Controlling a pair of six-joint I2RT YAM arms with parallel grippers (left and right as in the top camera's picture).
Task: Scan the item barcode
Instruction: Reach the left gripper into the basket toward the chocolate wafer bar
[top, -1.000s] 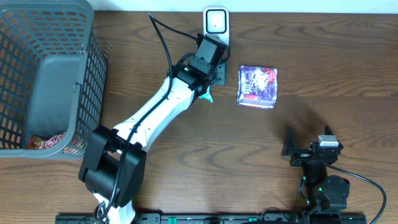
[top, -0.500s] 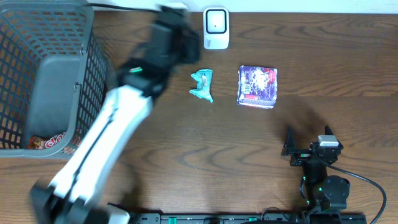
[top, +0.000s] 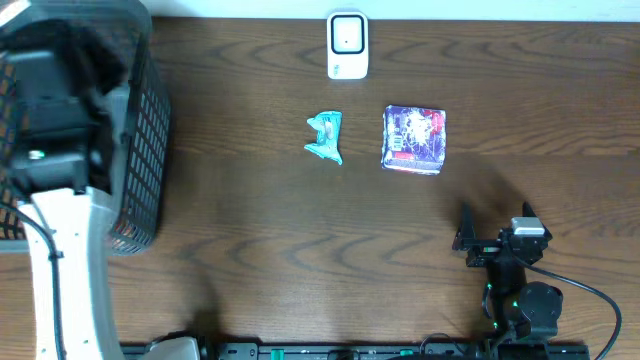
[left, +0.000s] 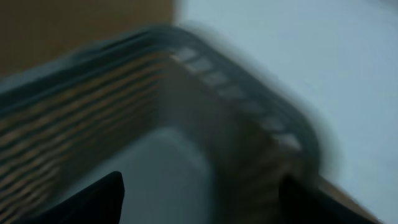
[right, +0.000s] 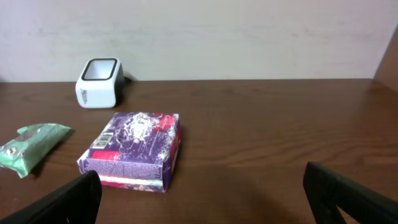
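Teal packet (top: 325, 138) lies with its long axis near-to-far, beside box (top: 414, 139). Left gripper (left: 200, 185) spread, empty, over basket (top: 150, 130); right gripper (right: 202, 179) spread, empty.

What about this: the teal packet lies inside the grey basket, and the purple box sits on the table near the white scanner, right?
No. The overhead view shows the teal packet on the table beside the purple box, not inside the grey basket. The box does sit near the white scanner.
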